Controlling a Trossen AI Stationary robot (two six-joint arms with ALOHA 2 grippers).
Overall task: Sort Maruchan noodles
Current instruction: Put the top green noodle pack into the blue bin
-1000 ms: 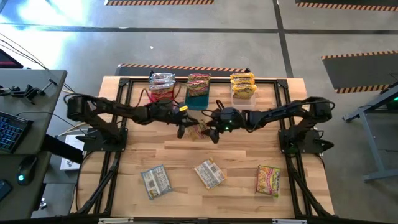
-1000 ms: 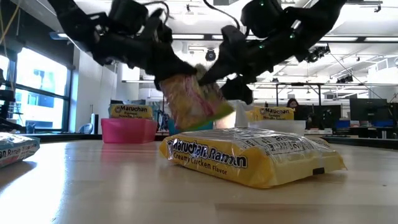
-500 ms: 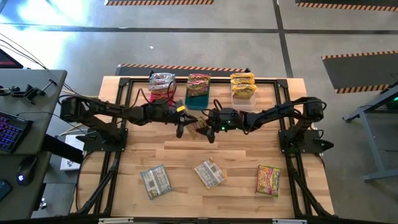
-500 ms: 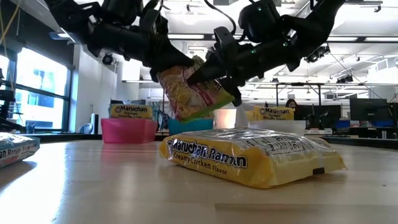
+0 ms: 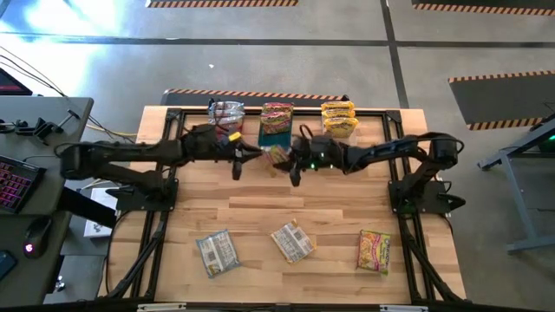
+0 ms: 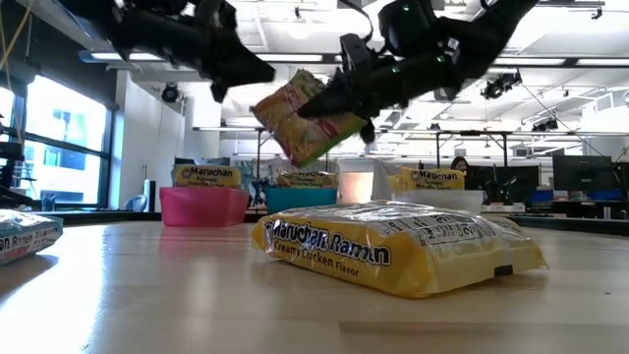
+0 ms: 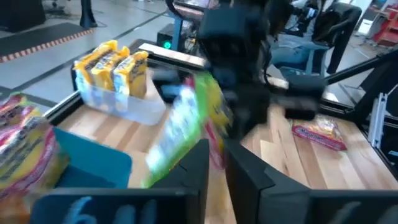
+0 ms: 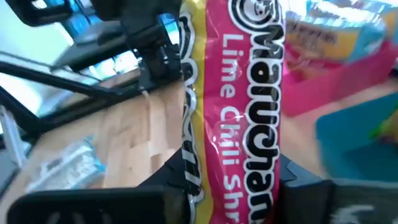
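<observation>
Released by left gripper (image 5: 236,165), packet (image 6: 307,120) hangs from right gripper (image 6: 339,103) — "Lime Chili" legible wrist-side.

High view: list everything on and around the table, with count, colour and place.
pink bin: one, pink, back edge, left
blue bin: one, teal-blue, back edge, middle
clear bin: one, clear, back edge, right
binned packets: count unclear; silvery in pink, pink-red in blue, yellow in clear
held packet: one, yellow-pink-green, in the air before the blue bin
loose packets: three, greyish, pale, pink-yellow, front of the table
keyboard: one, dark, desk at left
left hand: one, dark, beside the held packet, apart
right hand: one, dark, gripping the held packet
</observation>
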